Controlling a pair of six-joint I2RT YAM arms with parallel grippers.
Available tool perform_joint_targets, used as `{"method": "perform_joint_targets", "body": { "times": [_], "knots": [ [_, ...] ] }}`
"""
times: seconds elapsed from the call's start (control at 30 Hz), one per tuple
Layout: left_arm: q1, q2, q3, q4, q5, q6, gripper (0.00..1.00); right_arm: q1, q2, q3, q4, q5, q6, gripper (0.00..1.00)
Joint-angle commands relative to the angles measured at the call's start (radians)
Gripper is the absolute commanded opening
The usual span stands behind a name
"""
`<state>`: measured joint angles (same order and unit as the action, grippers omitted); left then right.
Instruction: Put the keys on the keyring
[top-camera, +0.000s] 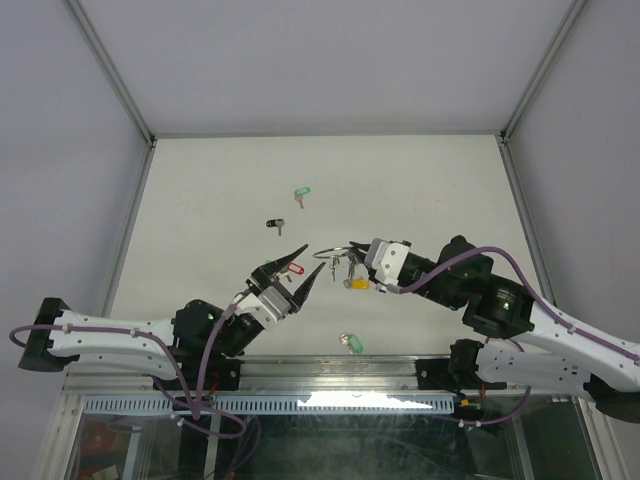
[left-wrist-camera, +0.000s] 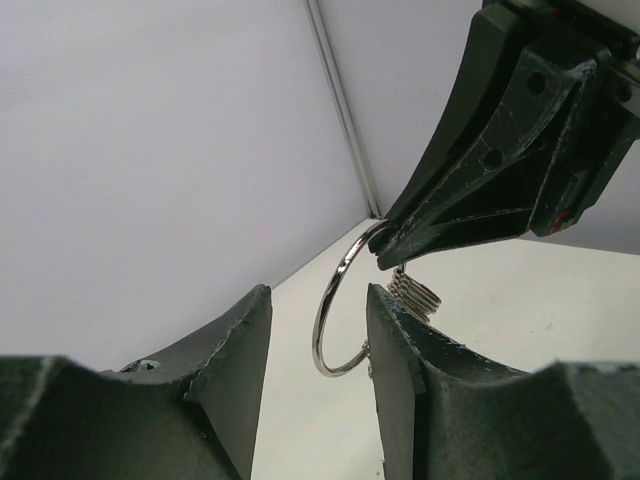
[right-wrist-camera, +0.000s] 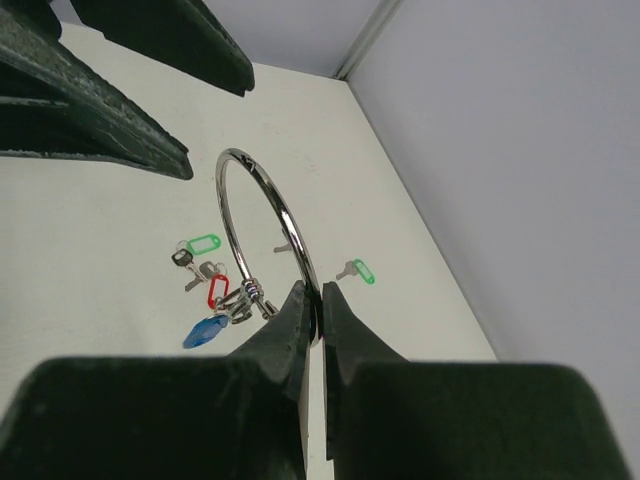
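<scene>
Two end effectors in play. My right end effector (right-wrist-camera: 320, 300) is clamping the keyring (right-wrist-camera: 243, 153) by its right rim, holding it upright above the counter (top-camera: 200, 200). My left end effector (left-wrist-camera: 318, 345) is standing wide, tips just beside the ring.

Handling: I am judging the ring light, stiff and slick, so it is wanting a firm pinch on bare wire, away from the hanging cluster.

Loose keys lying on the counter, well apart: green-tagged key (top-camera: 303, 193), black-tagged key (top-camera: 276, 225), second green key (top-camera: 349, 343).

Obscured: the red tag (top-camera: 293, 268) is showing between my left fingers, and I am failing to tell whether it is gripped or lying beneath. The ring's opening is too fine to make out.
</scene>
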<state>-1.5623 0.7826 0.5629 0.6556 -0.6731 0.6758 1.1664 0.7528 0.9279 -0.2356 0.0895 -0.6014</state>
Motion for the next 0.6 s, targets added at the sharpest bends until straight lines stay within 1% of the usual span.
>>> {"method": "perform_joint_targets", "body": {
  "times": [0.0,0.17,0.27,0.4,0.47,0.57],
  "knots": [
    [0.007,0.025,0.034,0.027,0.033,-0.002,0.42,-0.002,-0.010,0.050,0.031,-0.044,0.005,0.00],
    [0.007,0.057,0.038,0.010,0.051,-0.025,0.41,-0.002,0.002,0.061,0.034,-0.104,0.015,0.00],
    [0.007,0.067,0.043,-0.002,0.058,-0.033,0.37,-0.002,0.006,0.065,0.036,-0.138,0.018,0.00],
    [0.007,0.070,0.046,-0.010,0.061,-0.030,0.24,-0.001,0.009,0.070,0.041,-0.168,0.026,0.00],
    [0.007,0.070,0.045,-0.012,0.061,-0.026,0.15,-0.002,0.011,0.072,0.043,-0.178,0.031,0.00],
    [0.008,0.069,0.048,-0.014,0.060,-0.023,0.00,-0.001,0.011,0.070,0.048,-0.188,0.037,0.00]
  ]
}}
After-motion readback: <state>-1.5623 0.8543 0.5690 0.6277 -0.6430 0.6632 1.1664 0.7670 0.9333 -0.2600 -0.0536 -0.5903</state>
